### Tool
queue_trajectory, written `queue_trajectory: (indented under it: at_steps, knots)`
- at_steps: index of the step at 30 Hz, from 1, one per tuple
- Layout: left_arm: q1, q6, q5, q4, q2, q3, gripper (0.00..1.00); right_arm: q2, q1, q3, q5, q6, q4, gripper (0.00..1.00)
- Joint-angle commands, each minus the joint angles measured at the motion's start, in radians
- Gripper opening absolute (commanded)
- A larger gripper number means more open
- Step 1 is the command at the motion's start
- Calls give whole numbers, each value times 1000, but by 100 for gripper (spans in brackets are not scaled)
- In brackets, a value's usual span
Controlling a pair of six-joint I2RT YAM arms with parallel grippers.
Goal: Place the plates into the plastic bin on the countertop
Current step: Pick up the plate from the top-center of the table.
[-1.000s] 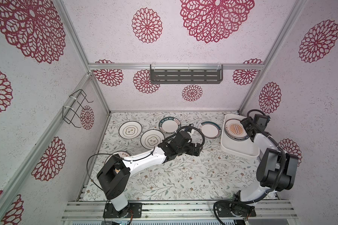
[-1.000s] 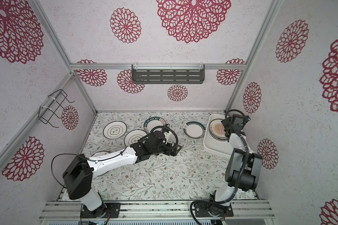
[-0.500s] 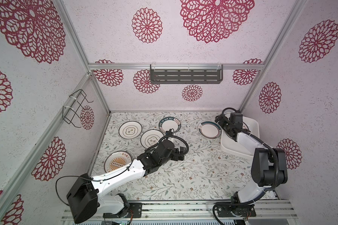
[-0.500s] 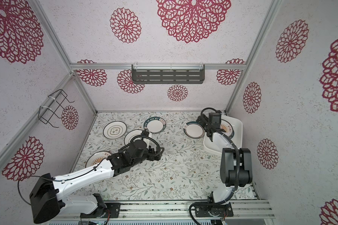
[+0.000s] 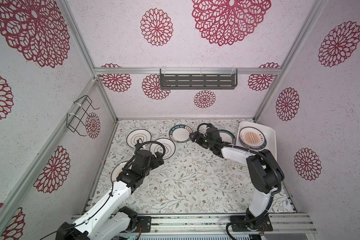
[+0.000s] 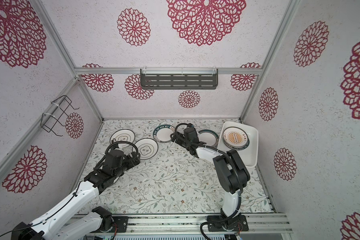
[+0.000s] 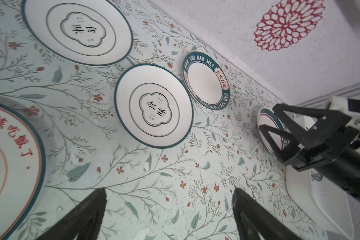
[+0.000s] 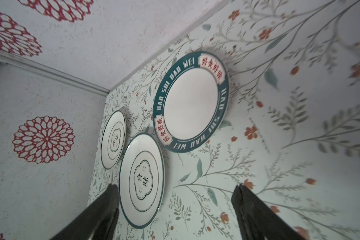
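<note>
Top views: five plates lie flat on the bench, and a stack of plates, orange sunburst uppermost, sits in the far end of the plastic bin. The bin stands along the right wall, its near end partly behind the right arm.

View differences:
- Sunburst plate, left edge of bench. From above it is mostly under the left arm; the left wrist view shows its orange rays and red lettering.
- Teal-rimmed plate, just beside the bin. From above it is partly covered by the right gripper; the left wrist view shows a thin red line inside its rim.
- The right wrist view takes in the lettered plate, the near ringed plate and the far ringed plate, but not the bin.

Right gripper: jaws wide, nothing between them. It sits between the lettered plate and the teal-rimmed plate; contact with either cannot be told.

Left gripper: jaws wide, holding nothing, over bare bench just beside the near ringed plate.

Edges and room: the lettered plate and the near ringed plate have rims close together, as do the two ringed plates. The middle and near part of the bench — bare pattern — lies open between the arms.
</note>
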Motion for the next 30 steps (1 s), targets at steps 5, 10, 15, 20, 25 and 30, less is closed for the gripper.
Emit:
queue_trajectory:
  at_steps: [5,10,15,20,25,30]
  knots:
    - [198,5,190,33,119,24,97,131,109,175,-5,20,-22,84]
    - [288,53,217,97,251,56,97,195,150,240,34,6,-48,83]
    - [338,88,281,155,408,115,97,261,172,289,35,11,-59,78]
    - [343,110,308,211,519,160,97,299,184,312,41,5,-77,73]
    - [341,140,307,211,613,211,97,321,192,338,63,-21,-143,72]
    - [340,152,366,273,667,219,99,347,195,363,40,-31,-175,66]
